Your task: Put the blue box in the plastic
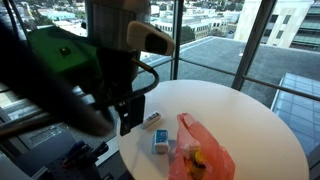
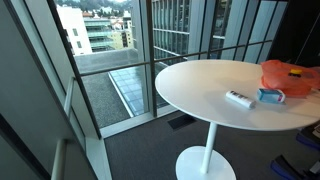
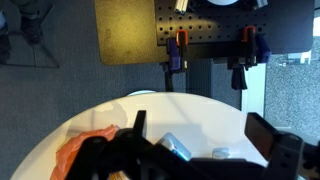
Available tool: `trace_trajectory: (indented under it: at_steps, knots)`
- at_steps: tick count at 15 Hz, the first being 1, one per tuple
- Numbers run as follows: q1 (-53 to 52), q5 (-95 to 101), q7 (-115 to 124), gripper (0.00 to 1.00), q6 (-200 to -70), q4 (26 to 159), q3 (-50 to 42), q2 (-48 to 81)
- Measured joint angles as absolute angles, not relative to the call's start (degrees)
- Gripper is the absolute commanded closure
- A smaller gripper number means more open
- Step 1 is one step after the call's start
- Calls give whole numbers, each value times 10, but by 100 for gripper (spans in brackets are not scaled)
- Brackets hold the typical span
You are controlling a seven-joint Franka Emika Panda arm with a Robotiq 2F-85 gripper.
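Room for moving lies over the round table's (image 2: 190,82) left edge. Rightward we see a small white object (image 2: 240,98), then the blue box (image 2: 271,96) just beside the red plastic bag (image 2: 291,73) at the right edge. The gripper (image 3: 195,125) hangs above, jaws apart, holding nothing.

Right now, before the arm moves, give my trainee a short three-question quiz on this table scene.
1. True or false: the blue box lies on the white table, outside the orange plastic bag.
2. The table's top is: A) square B) round C) rectangular.
3. Fill in: in the wrist view the gripper has its jaws ____, holding nothing.
Key: 1 true; 2 B; 3 open.
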State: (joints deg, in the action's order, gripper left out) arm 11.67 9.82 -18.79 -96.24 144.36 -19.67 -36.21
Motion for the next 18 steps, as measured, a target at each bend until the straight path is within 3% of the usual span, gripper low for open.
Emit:
trace_trajectory:
  at_steps: [18]
  knots:
    - [109, 98, -188, 0, -1001, 1443, -190, -349]
